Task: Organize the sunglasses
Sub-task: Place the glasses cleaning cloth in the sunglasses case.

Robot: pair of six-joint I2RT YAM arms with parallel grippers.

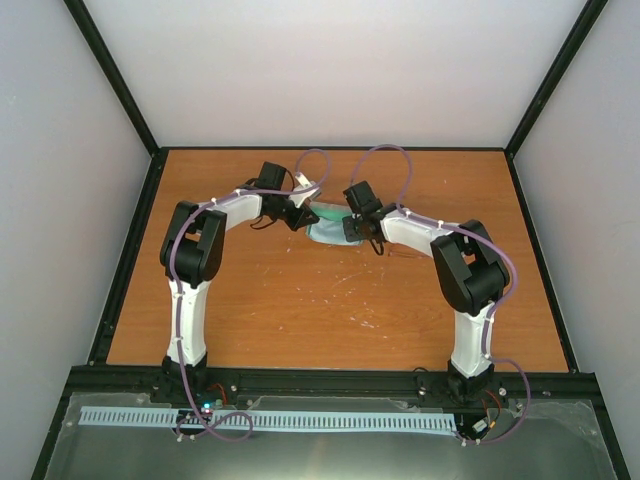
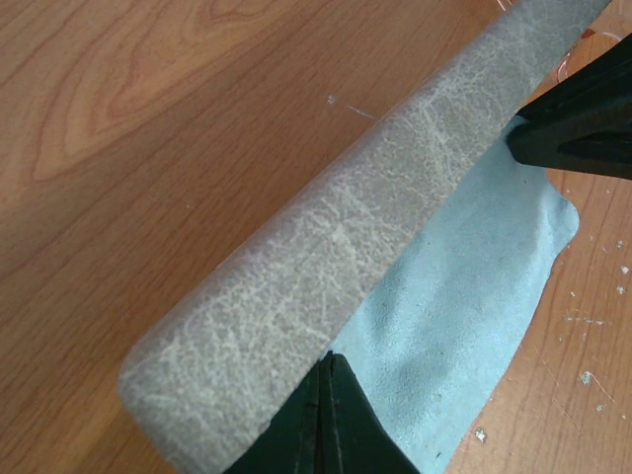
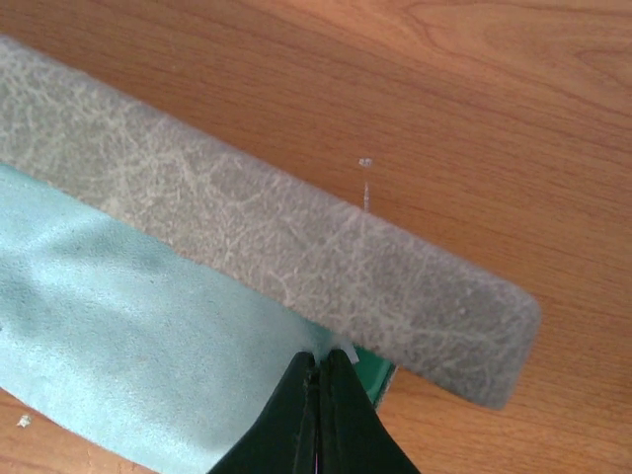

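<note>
**A:** Starting at the near edge, what are the arms doing?

**B:** Both are reaching away from their bases across the wooden table (image 1: pixel 300 310). The left arm (image 1: pixel 190 255) and the right arm (image 1: pixel 468 270) are bending inward, so their wrists are meeting near the middle of the far half.

**A:** And the left gripper?

**B:** The left gripper (image 2: pixel 331 367) is showing its fingers pressed flat together. The tips are sitting at the long edge of the grey box (image 2: pixel 336 237), right where the pale blue cloth (image 2: pixel 464 296) is coming out along it. I cannot tell whether anything thin is being pinched there.

**A:** The right one?

**B:** The right gripper (image 3: pixel 321 360) is likewise sitting with its fingers closed tight, tips at the seam between cloth and box. A strip of green lining (image 3: pixel 378 375) is peeking out just beside them. Again, I cannot tell whether it is gripping anything.

**A:** How is the box lying?

**B:** It is lying between the two grippers, with the cloth spreading from its edge onto the table.

**A:** Where are the sunglasses?

**B:** No view is showing them plainly. A thin reddish curve (image 2: pixel 568 64) is showing past the box's far end in the left wrist view. It may be part of their frame, but it is too faint to be sure.
</note>
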